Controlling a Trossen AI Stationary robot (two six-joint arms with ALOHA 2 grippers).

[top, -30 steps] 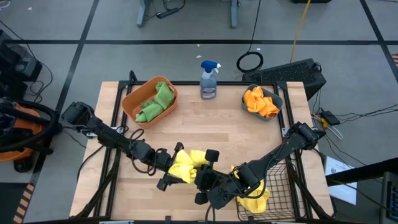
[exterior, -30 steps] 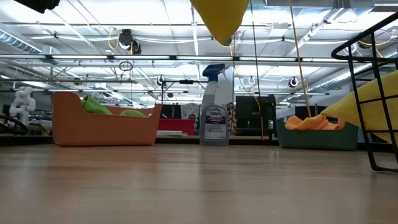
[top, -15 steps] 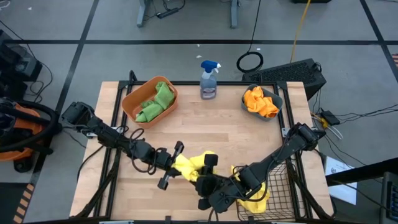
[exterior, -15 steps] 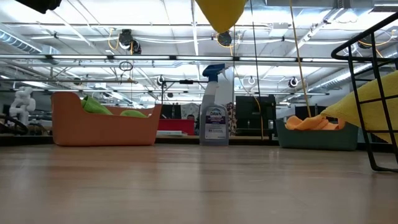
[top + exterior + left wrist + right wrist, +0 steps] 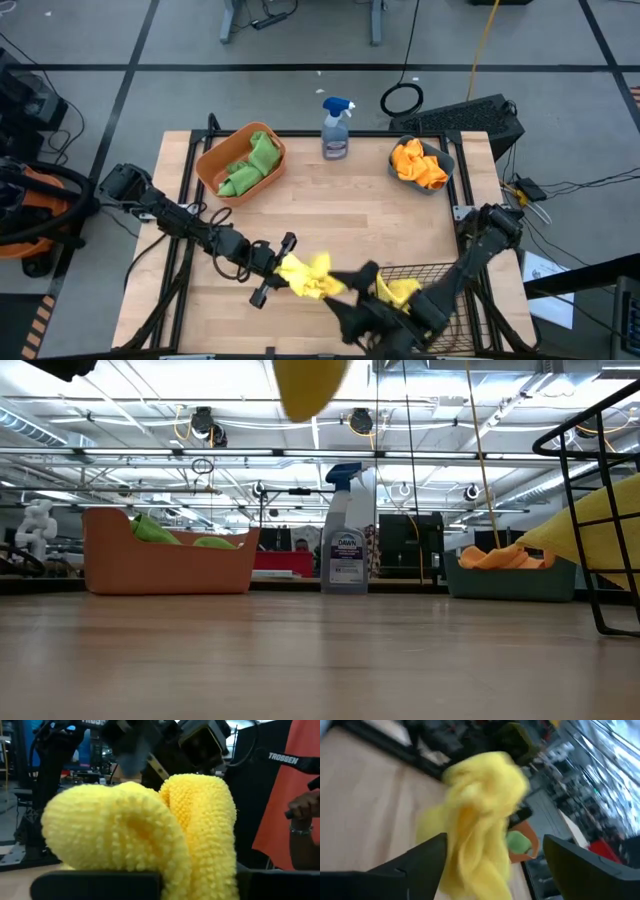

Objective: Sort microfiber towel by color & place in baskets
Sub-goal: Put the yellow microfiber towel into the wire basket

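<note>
High view: a yellow towel is seen held aloft over the counter, pinched in the closed left pincer. The right pincer, just beside it, is spread wide and holding nothing. Another yellow towel is already lying in the wire mesh basket; green ones are in the orange tub, orange ones in the teal bin. For a clean drop, the cloth should be carried fully over the mesh rim before being released, so no corner is snagged.

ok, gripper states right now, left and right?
Left gripper: shut on the yellow towel, held above the table.
Right gripper: jaws open, holding nothing, facing that towel.
</note>
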